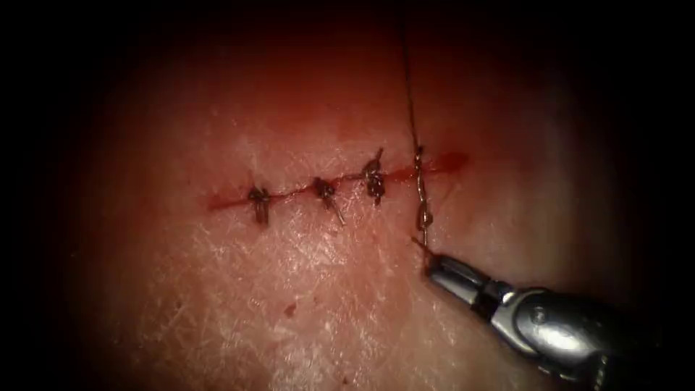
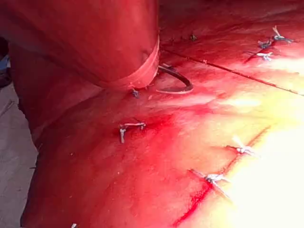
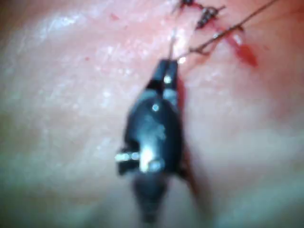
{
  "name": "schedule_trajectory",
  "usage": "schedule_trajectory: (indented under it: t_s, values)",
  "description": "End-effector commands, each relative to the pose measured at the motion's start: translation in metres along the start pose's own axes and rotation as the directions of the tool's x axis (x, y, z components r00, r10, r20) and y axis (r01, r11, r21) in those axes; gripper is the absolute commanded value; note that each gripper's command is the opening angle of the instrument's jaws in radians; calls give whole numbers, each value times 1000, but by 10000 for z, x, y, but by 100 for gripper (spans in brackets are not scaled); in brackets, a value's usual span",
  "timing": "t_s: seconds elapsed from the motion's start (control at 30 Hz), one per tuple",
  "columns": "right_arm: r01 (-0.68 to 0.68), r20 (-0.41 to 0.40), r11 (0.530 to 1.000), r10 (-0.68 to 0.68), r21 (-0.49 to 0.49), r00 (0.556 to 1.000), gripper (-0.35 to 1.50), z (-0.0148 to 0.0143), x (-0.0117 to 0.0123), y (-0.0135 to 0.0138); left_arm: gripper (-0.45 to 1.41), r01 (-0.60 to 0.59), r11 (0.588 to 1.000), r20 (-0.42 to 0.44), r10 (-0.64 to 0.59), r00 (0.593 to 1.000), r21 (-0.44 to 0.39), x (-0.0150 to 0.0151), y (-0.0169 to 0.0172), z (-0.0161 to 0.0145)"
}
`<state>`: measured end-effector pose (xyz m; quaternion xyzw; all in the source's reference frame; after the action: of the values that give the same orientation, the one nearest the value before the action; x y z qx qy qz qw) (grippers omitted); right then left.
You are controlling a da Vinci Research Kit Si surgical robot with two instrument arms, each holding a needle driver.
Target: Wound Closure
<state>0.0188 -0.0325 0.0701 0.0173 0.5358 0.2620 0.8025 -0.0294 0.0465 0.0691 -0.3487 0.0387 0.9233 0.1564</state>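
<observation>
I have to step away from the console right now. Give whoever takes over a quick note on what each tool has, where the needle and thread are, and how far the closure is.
Right tool: jaws shut on the thread, just below the cut, near its right end.
Left tool: its jaws can't be made out; the left wrist view shows the needle lying on the tissue beside the arm's shaft, seemingly held by nothing.
Thread: crosses the cut at the fourth stitch and runs up and away from it.
Done: three knotted stitches with trimmed ends across the cut.
Left: the fourth stitch isn't finished, its thread uncut; the cut's right end looks open.
</observation>
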Motion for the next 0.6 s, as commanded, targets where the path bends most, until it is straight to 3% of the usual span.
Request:
schedule_trajectory:
  t_s: [0.03,0.3,0.6]
  values:
    - [6,7,1000,-6,10,1000,-35,5,-9,-12,-45,-6,1000,-5,6,1000,7,3,-8,6]
    - [38,19,999,-39,14,999,-35,3,-14,-12,-45,-13,998,-42,15,999,57,21,-40,-6]
    - [53,53,998,-54,23,997,-35,-3,-18,-14,-45,-5,996,-24,7,1000,84,35,-52,11]
